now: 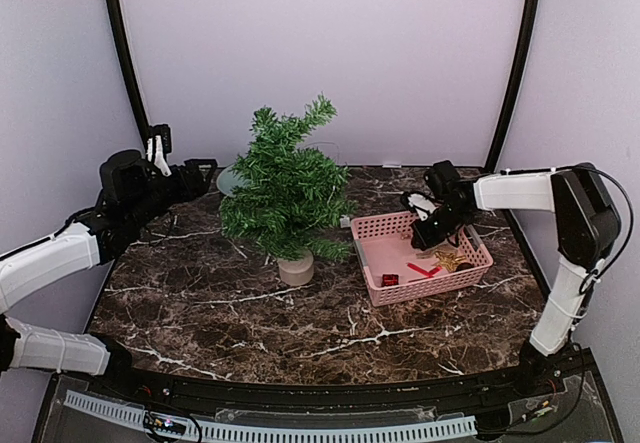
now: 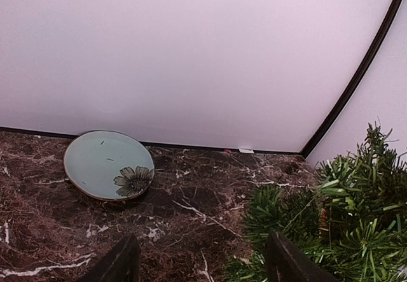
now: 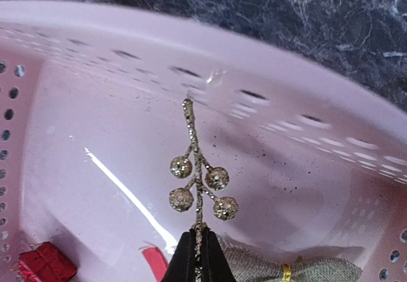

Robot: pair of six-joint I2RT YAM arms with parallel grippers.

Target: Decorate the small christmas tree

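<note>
The tree [image 1: 288, 191] is standing upright on its tan base near the middle of the table [image 1: 300, 338], left of the basket [image 1: 432, 288] and apart from it. The right gripper [image 3: 197, 256] is hanging over the basket, its fingers pinching the stem of a gold glitter sprig [image 3: 198, 183]. The sprig's four little balls are sticking out past the fingertips, above the basket floor; I can't tell whether its tip is touching the wall. A red box [image 3: 43, 263] and a burlap bow [image 3: 299, 270] are lying in the basket beneath. The left gripper [image 2: 203, 263] is hovering just left of the tree, jaws spread wide and gripping nothing, one finger sitting close to the needles. Beyond it a pale plate [image 2: 108, 164] with a flower print is lying flat on the table, beside the back wall.
</note>
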